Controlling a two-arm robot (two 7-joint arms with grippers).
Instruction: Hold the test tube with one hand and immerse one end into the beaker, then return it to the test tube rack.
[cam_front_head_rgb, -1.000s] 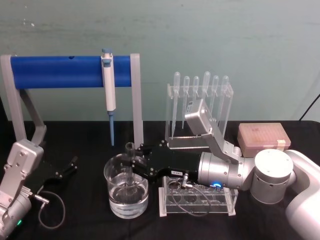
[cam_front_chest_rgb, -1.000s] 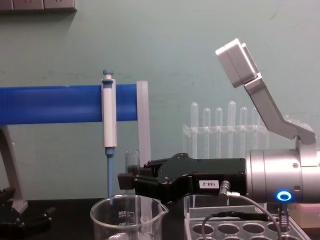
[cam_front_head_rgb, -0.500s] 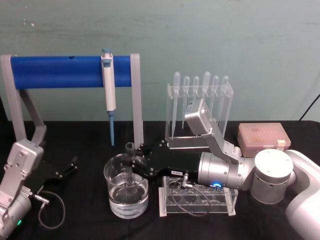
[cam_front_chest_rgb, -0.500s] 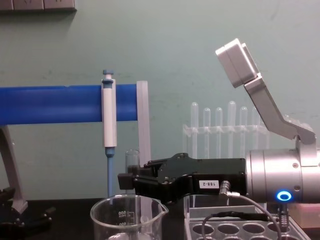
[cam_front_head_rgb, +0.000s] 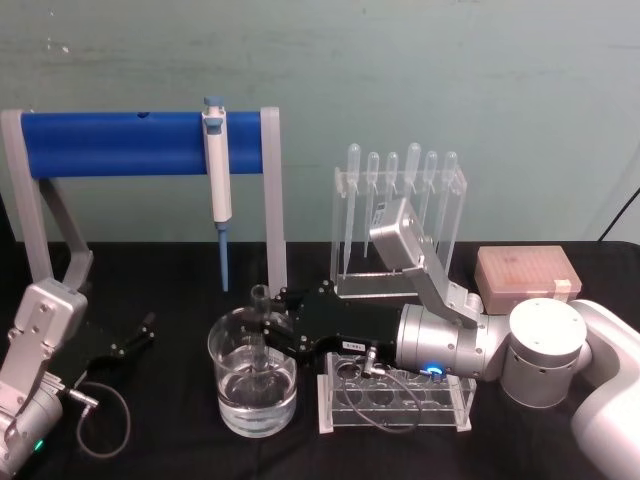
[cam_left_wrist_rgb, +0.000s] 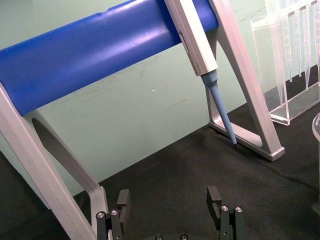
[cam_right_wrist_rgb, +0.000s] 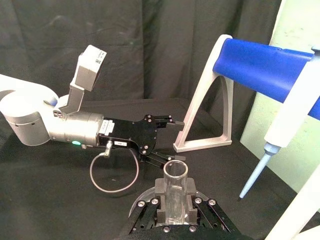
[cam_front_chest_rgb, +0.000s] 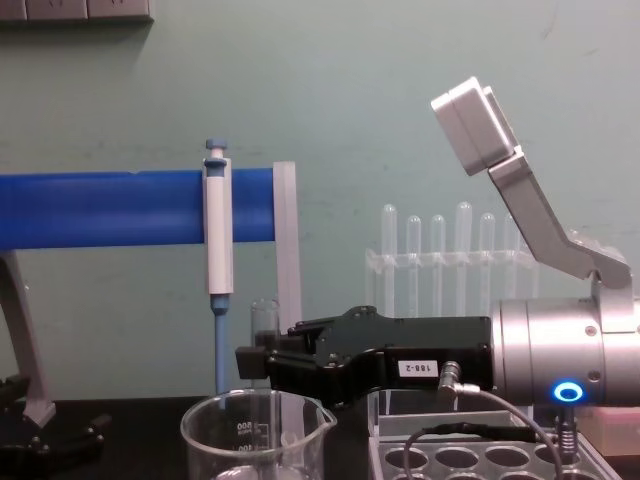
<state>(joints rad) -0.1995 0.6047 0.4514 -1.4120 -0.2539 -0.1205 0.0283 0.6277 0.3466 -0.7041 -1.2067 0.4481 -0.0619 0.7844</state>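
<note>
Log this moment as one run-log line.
right gripper: shut on test tube | test tube: upright, lower end inside beaker | left gripper: open, parked left | rack: tube not yet returned

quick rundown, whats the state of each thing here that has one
beaker, upright, part full of clear liquid
test tube, upright, gripped, lower end inside the beaker
right hand, shut on the test tube
left hand, open, holding nothing
pipettor, hanging on the blue stand

The right end effector (cam_front_head_rgb: 262, 322) reaches out level with fingers clamped, and well to its left the left end effector (cam_front_head_rgb: 135, 335) rests, fingers spread.
</note>
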